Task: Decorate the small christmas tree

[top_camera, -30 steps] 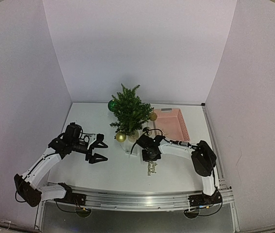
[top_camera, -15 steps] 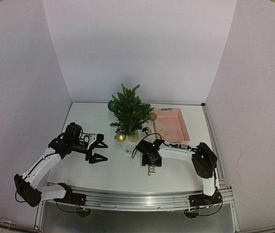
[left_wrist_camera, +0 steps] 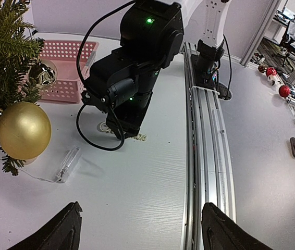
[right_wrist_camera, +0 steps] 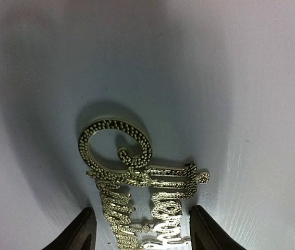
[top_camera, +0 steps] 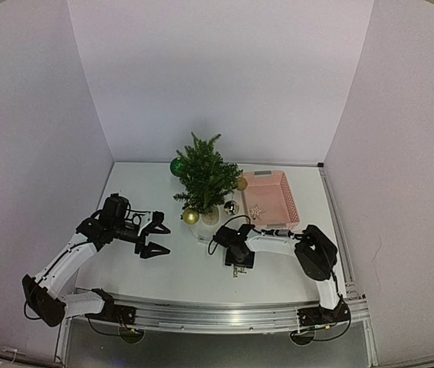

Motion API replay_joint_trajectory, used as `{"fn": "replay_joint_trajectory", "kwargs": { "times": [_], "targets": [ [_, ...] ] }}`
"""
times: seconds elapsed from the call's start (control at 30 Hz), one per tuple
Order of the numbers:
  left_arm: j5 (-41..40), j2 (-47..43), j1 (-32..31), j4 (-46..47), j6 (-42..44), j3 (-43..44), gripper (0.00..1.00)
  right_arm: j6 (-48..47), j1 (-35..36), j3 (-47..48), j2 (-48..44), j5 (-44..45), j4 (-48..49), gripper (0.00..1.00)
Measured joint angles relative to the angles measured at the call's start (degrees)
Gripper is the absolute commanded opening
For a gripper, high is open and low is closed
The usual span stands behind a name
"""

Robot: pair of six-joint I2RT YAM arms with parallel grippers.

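Right wrist view: right gripper (right_wrist_camera: pixel 142 225) open astride gold sign (right_wrist_camera: pixel 137 179), lower centre. Pickup step; next, close and lift. Left gripper (left_wrist_camera: pixel 139 232) open, empty.

Small artificial Christmas tree (top_camera: pixel 205 175) of dark-green, bushy needle branches, tapering to a thin tip. Stands upright on the white bench (top_camera: pixel 179 268), far of centre, well clear of the back wall. Pale at the foot, mostly hidden under the lowest branches. Carries baubles: shiny green ball (top_camera: pixel 176 165) at the far left edge, matte gold ball (top_camera: pixel 191 216) hanging low on the near left, smaller gold ball (top_camera: pixel 241 183) on the right side. Mirror-bright silver ball (top_camera: pixel 231 207) just beside the lower right branches; unclear whether hung or resting. In the left wrist view, only partly visible, cut off at the left edge, with the matte gold ball dangling from a lower twig.
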Motion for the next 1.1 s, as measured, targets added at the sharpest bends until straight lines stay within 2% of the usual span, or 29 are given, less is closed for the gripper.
{"fn": "replay_joint_trajectory", "kwargs": {
  "times": [0.2, 0.4, 0.9, 1.1],
  "targets": [
    [0.0, 0.0, 0.0, 0.0, 0.0, 0.0, 0.79, 0.7, 0.0, -4.0, -2.2, -0.2, 3.8, 0.41],
    [0.0, 0.0, 0.0, 0.0, 0.0, 0.0, 0.79, 1.2, -0.1, -7.3, -4.4, 0.1, 6.5, 0.35],
    [0.0, 0.0, 0.0, 0.0, 0.4, 0.0, 0.79, -0.2, -0.1, -8.8, -6.4, 0.4, 8.6, 0.29],
    [0.0, 0.0, 0.0, 0.0, 0.7, 0.0, 0.79, -1.1, -0.1, -9.3, -9.4, 0.8, 9.1, 0.19]
  ]
}}
